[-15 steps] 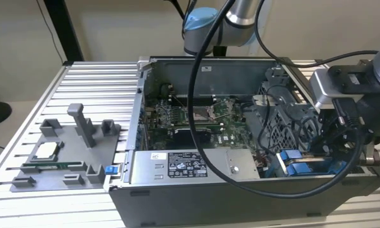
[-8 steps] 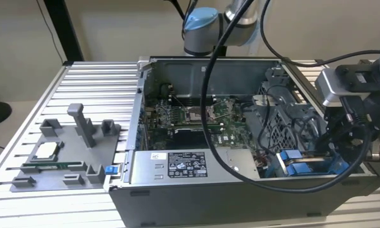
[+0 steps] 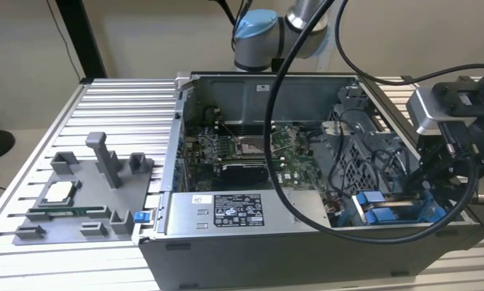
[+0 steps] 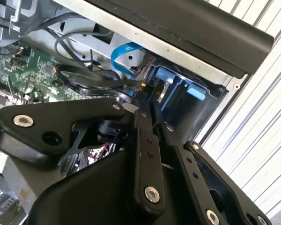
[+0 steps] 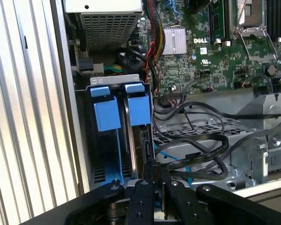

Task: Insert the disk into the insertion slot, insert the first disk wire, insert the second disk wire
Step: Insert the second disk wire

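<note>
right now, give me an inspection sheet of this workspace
surface: ribbed aluminium table.
job's things: blue-framed disk stands edge-on in the perforated grey insertion slot, beside a second blue carrier.
clutter: grey fixture tray on the exterior view's left.
grippers: black gripper down at the disk's edge.
cables: looped black cables and a blue flat cable beside the bay.
surroundings: open grey computer case, green motherboard, labelled power supply box.

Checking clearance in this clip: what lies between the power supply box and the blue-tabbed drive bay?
In the first wrist view, a bundle of coloured and black cables lies between the power supply box and the insertion slot.
</note>
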`<state>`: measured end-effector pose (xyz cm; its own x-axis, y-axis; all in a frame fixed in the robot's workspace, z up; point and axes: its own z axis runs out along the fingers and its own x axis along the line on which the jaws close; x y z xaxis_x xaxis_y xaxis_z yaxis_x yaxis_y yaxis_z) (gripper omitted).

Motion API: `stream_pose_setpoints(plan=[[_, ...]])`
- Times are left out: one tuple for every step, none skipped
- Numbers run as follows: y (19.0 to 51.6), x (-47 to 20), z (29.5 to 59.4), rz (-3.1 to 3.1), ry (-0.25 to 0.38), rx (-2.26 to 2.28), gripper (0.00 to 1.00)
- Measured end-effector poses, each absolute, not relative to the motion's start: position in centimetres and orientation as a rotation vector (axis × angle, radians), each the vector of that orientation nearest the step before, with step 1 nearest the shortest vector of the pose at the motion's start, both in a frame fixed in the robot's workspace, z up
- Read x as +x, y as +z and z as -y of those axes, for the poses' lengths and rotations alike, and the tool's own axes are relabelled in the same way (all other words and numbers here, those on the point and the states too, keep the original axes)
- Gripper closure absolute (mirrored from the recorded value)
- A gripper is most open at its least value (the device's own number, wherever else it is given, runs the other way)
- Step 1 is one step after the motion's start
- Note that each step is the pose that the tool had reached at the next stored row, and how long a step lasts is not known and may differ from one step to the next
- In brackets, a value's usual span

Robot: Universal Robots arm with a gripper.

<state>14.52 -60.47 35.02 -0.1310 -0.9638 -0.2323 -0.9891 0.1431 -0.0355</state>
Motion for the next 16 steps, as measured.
stream_pose_setpoints(plan=[[35.02,14.52,60.46,-2.215,0.187,-1.926,1.00],[35.03,14.52,60.42,-2.216,0.186,-1.927,1.00],[35.03,14.52,60.38,-2.216,0.185,-1.927,1.00],[35.01,14.52,60.32,-2.216,0.185,-1.927,1.00],[35.01,14.52,60.26,-2.216,0.184,-1.927,1.00],[34.99,14.52,60.19,-2.217,0.184,-1.927,1.00],[34.97,14.52,60.15,-2.217,0.184,-1.927,1.00],[34.97,14.50,60.16,-2.217,0.184,-1.927,1.00],[34.97,14.47,60.18,-2.217,0.184,-1.928,1.00],[34.97,14.44,60.27,-2.217,0.184,-1.927,1.00],[34.98,14.44,60.38,-2.217,0.184,-1.928,1.00],[34.98,14.43,60.48,-2.216,0.184,-1.927,1.00],[35.01,14.42,60.60,-2.217,0.185,-1.927,1.00],[35.08,14.41,60.71,-2.217,0.185,-1.927,1.00],[35.18,14.37,60.77,-2.217,0.185,-1.927,1.00],[35.28,14.33,60.81,-2.217,0.185,-1.927,1.00]])
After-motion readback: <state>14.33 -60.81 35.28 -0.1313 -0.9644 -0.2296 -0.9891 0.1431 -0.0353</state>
